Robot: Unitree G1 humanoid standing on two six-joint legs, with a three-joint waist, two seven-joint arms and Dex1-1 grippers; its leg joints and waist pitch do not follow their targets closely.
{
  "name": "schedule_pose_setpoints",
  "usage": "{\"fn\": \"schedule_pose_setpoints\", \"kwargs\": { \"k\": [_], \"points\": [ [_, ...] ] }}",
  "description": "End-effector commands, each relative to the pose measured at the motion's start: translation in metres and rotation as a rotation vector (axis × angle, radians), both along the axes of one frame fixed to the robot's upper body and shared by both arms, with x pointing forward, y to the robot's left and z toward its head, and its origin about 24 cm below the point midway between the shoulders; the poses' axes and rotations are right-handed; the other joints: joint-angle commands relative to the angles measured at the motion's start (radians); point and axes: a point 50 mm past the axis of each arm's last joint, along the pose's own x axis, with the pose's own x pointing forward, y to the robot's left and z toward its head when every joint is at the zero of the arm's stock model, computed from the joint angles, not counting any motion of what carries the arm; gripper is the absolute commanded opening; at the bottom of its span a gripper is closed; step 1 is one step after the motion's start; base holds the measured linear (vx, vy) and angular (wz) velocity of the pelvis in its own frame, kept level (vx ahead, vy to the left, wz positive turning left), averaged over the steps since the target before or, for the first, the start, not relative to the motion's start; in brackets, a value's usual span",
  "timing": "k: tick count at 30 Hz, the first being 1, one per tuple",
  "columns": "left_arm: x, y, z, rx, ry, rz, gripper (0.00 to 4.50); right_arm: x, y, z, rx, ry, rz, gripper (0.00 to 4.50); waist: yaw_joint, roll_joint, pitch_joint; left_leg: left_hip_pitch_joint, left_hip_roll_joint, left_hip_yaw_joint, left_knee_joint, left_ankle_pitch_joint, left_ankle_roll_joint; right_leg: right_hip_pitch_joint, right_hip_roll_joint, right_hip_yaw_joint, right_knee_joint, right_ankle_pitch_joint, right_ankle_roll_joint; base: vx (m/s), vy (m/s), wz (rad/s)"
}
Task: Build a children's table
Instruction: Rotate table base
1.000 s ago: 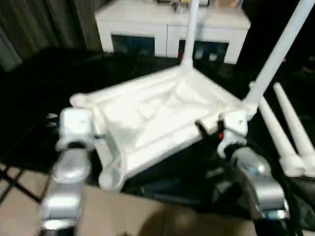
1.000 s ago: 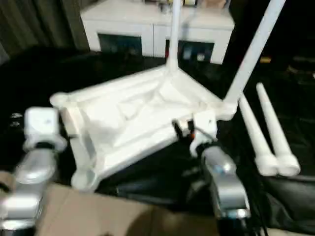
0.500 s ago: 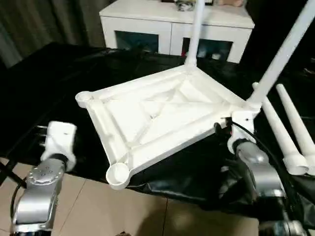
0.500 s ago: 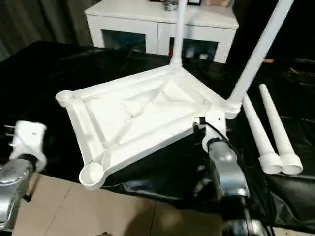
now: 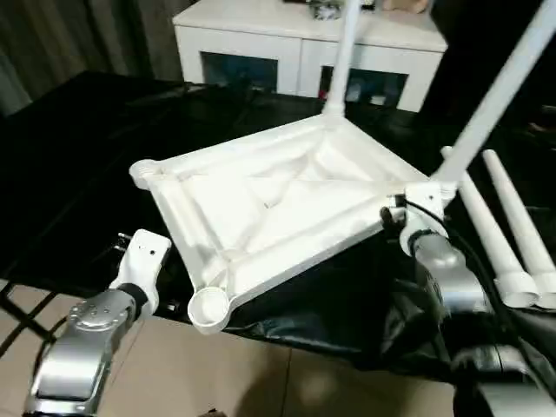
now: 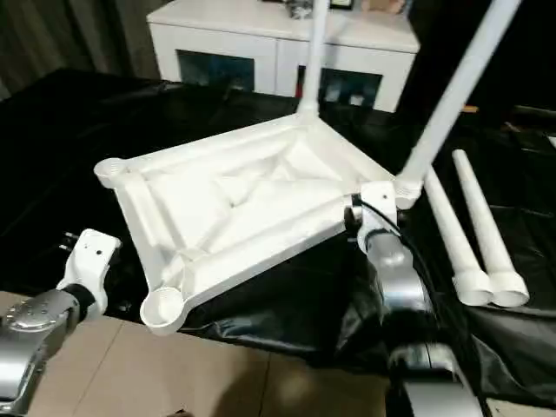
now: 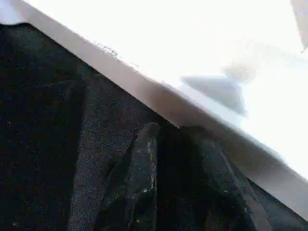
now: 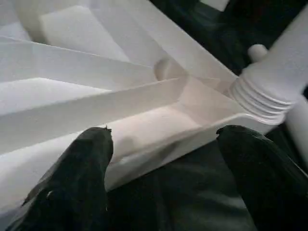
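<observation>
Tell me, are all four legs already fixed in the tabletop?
No. Two legs stand in far corner sockets of the tabletop, while two more lie loose beside it.

White tabletop (image 5: 269,208) and legs (image 5: 508,228) on black cloth (image 5: 78,148); black-fingered right gripper (image 8: 163,163).

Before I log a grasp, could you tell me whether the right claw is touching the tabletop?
Apart. The right wrist view shows the right claw open.
</observation>
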Motion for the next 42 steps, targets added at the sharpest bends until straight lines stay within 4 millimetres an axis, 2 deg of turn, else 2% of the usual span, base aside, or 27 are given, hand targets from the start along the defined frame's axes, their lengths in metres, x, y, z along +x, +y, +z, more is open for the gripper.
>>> {"fn": "schedule_pose_setpoints", "kwargs": {
  "k": [1,2,3,4,5,6,8,10,11,14,15,16,19,20,21,22,23,24,26,29,31,32,34,39,42],
  "points": [
    [0.0,-0.021,0.006,-0.061,-0.012,-0.114,1.07,-0.009,0.028,-0.026,0.085,0.117,0.116,3.89,-0.003,0.012,-0.035,0.003,0.086,-0.037,-0.08,-0.27,0.015,0.024,-0.147,0.08,-0.109,-0.286,-0.142,0.0,0.0,0.0],
    [0.0,-0.022,0.007,-0.064,-0.012,-0.121,1.07,-0.009,0.03,-0.025,0.093,0.116,0.131,3.89,-0.005,0.012,-0.036,0.003,0.087,-0.038,-0.081,-0.272,0.014,0.025,-0.147,0.079,-0.11,-0.289,-0.142,0.0,0.0,0.0],
    [0.0,-0.023,0.007,-0.066,-0.012,-0.127,1.07,-0.007,0.032,-0.023,0.08,0.101,0.134,3.89,-0.009,0.003,-0.036,0.004,0.089,-0.037,-0.082,-0.276,0.017,0.023,-0.145,0.078,-0.11,-0.29,-0.144,0.0,0.0,0.0],
    [0.0,-0.023,0.008,-0.065,-0.012,-0.127,1.07,-0.006,0.032,-0.022,0.079,0.091,0.133,3.89,-0.006,0.007,-0.039,0.007,0.09,-0.037,-0.081,-0.266,0.017,0.022,-0.146,0.079,-0.107,-0.276,-0.152,0.0,0.0,0.0],
    [-0.001,-0.024,0.008,-0.064,-0.013,-0.128,1.07,-0.005,0.033,-0.02,0.077,0.079,0.132,3.89,-0.006,0.007,-0.038,0.004,0.09,-0.036,-0.081,-0.259,0.018,0.022,-0.147,0.08,-0.106,-0.265,-0.155,0.0,0.0,0.0],
    [-0.001,-0.024,0.008,-0.062,-0.013,-0.127,1.07,-0.002,0.033,-0.015,0.09,0.047,0.128,3.89,-0.003,0.002,-0.041,0.008,0.092,-0.033,-0.079,-0.243,0.02,0.021,-0.145,0.08,-0.106,-0.239,-0.161,0.0,0.0,0.0],
    [-0.001,-0.022,0.007,-0.051,-0.021,-0.111,1.07,0.002,0.036,0.0,0.158,-0.046,0.151,3.89,0.002,0.006,-0.043,0.009,0.093,-0.029,-0.077,-0.222,0.029,0.02,-0.147,0.081,-0.1,-0.199,-0.167,0.0,0.0,0.0],
    [0.001,-0.019,0.007,-0.032,-0.041,-0.086,1.07,0.004,0.029,0.021,0.225,-0.171,0.148,3.89,0.007,0.003,-0.046,0.002,0.096,-0.026,-0.078,-0.162,0.046,0.026,-0.142,0.078,-0.091,-0.101,-0.16,0.0,0.0,0.0],
    [0.002,-0.018,0.007,-0.028,-0.045,-0.082,1.07,0.005,0.027,0.024,0.232,-0.191,0.143,3.89,0.006,0.002,-0.048,0.0,0.097,-0.027,-0.079,-0.151,0.051,0.029,-0.143,0.076,-0.087,-0.082,-0.162,0.0,0.0,0.0],
    [0.006,-0.015,0.008,-0.021,-0.056,-0.057,1.07,0.005,0.013,0.033,0.212,-0.277,0.081,3.89,0.011,0.005,-0.055,0.001,0.095,-0.019,-0.072,-0.101,0.065,0.025,-0.143,0.074,-0.078,0.004,-0.175,0.0,0.0,0.0],
    [0.011,-0.012,0.01,-0.018,-0.076,-0.024,1.07,0.003,-0.005,0.039,0.184,-0.324,-0.019,3.89,0.013,0.006,-0.053,0.0,0.094,-0.017,-0.073,-0.094,0.067,0.023,-0.14,0.073,-0.078,0.018,-0.174,0.0,0.0,0.0],
    [0.014,-0.01,0.011,-0.015,-0.087,-0.01,1.07,0.001,-0.015,0.039,0.161,-0.331,-0.076,3.89,0.017,0.01,-0.054,0.006,0.094,-0.014,-0.071,-0.102,0.06,0.019,-0.137,0.073,-0.079,0.022,-0.17,0.0,0.0,0.0],
    [0.019,-0.005,0.012,0.001,-0.09,0.025,1.07,-0.008,-0.041,0.027,0.051,-0.263,-0.217,3.89,0.02,0.007,-0.053,0.009,0.092,-0.014,-0.075,-0.111,0.039,0.022,-0.133,0.071,-0.078,0.029,-0.154,0.0,0.0,0.0],
    [0.02,-0.004,0.012,0.004,-0.092,0.03,1.07,-0.01,-0.046,0.023,0.022,-0.241,-0.239,3.89,0.019,0.006,-0.053,0.007,0.091,-0.014,-0.075,-0.117,0.037,0.025,-0.136,0.071,-0.078,0.026,-0.153,0.0,0.0,0.0],
    [0.021,-0.003,0.012,0.007,-0.093,0.039,1.07,-0.012,-0.05,0.02,0.007,-0.225,-0.252,3.89,0.012,0.009,-0.054,-0.002,0.088,-0.016,-0.076,-0.116,0.032,0.031,-0.135,0.069,-0.079,0.027,-0.146,0.0,0.0,0.0],
    [0.022,-0.001,0.011,0.007,-0.093,0.047,1.07,-0.013,-0.051,0.017,0.003,-0.209,-0.26,3.89,0.01,0.007,-0.055,0.0,0.087,-0.015,-0.074,-0.122,0.036,0.03,-0.138,0.071,-0.08,0.023,-0.146,0.0,0.0,0.0],
    [0.026,0.006,0.009,0.005,-0.093,0.09,1.07,-0.017,-0.058,0.006,-0.014,-0.148,-0.287,3.89,0.008,0.005,-0.053,-0.004,0.085,-0.015,-0.074,-0.123,0.04,0.032,-0.139,0.071,-0.081,0.017,-0.147,0.0,0.0,0.0],
    [0.026,0.007,0.009,0.005,-0.093,0.096,1.07,-0.017,-0.059,0.005,-0.016,-0.142,-0.289,3.89,0.002,0.008,-0.051,-0.004,0.079,-0.013,-0.072,-0.14,0.041,0.031,-0.138,0.071,-0.089,-0.019,-0.152,0.0,0.0,0.0],
    [0.031,0.012,0.008,0.024,-0.1,0.119,1.07,-0.017,-0.059,-0.001,-0.017,-0.105,-0.278,3.89,-0.008,0.001,-0.052,-0.009,0.08,-0.015,-0.071,-0.139,0.047,0.037,-0.141,0.07,-0.09,-0.044,-0.158,0.0,0.0,0.0],
    [0.039,0.012,0.004,0.005,-0.099,0.115,1.07,-0.014,-0.051,-0.007,0.021,-0.075,-0.222,3.89,-0.013,0.005,-0.052,-0.005,0.079,-0.013,-0.067,-0.143,0.064,0.03,-0.14,0.07,-0.096,-0.085,-0.166,0.0,0.0,0.0],
    [0.04,0.011,0.003,-0.001,-0.097,0.111,1.07,-0.013,-0.05,-0.008,0.026,-0.07,-0.218,3.89,-0.013,0.003,-0.052,-0.007,0.084,-0.014,-0.068,-0.128,0.069,0.031,-0.142,0.069,-0.092,-0.065,-0.179,0.0,0.0,0.0],
    [0.043,0.004,0.003,-0.023,-0.092,0.09,1.07,-0.01,-0.042,-0.01,0.043,-0.048,-0.181,3.89,-0.01,0.009,-0.054,-0.002,0.089,-0.014,-0.067,-0.117,0.073,0.027,-0.141,0.069,-0.088,-0.038,-0.187,0.0,0.0,0.0],
    [0.043,-0.002,0.005,-0.045,-0.09,0.064,1.07,-0.007,-0.034,-0.01,0.053,-0.042,-0.128,3.89,-0.009,0.012,-0.054,-0.003,0.091,-0.013,-0.067,-0.124,0.074,0.027,-0.144,0.069,-0.086,-0.019,-0.209,0.0,0.0,0.0],
    [0.03,-0.016,0.005,-0.08,-0.024,-0.078,1.07,-0.002,-0.002,-0.015,0.088,0.004,0.046,3.89,-0.003,0.012,-0.054,-0.005,0.096,-0.014,-0.069,-0.11,0.08,0.028,-0.147,0.068,-0.078,0.018,-0.228,0.0,0.0,0.0],
    [0.021,-0.023,0.003,-0.1,0.019,-0.157,1.07,-0.002,0.012,-0.021,0.097,0.041,0.121,3.89,-0.005,0.009,-0.05,-0.005,0.095,-0.013,-0.069,-0.134,0.078,0.028,-0.151,0.07,-0.084,-0.033,-0.234,0.0,0.0,0.0]
  ]
}}
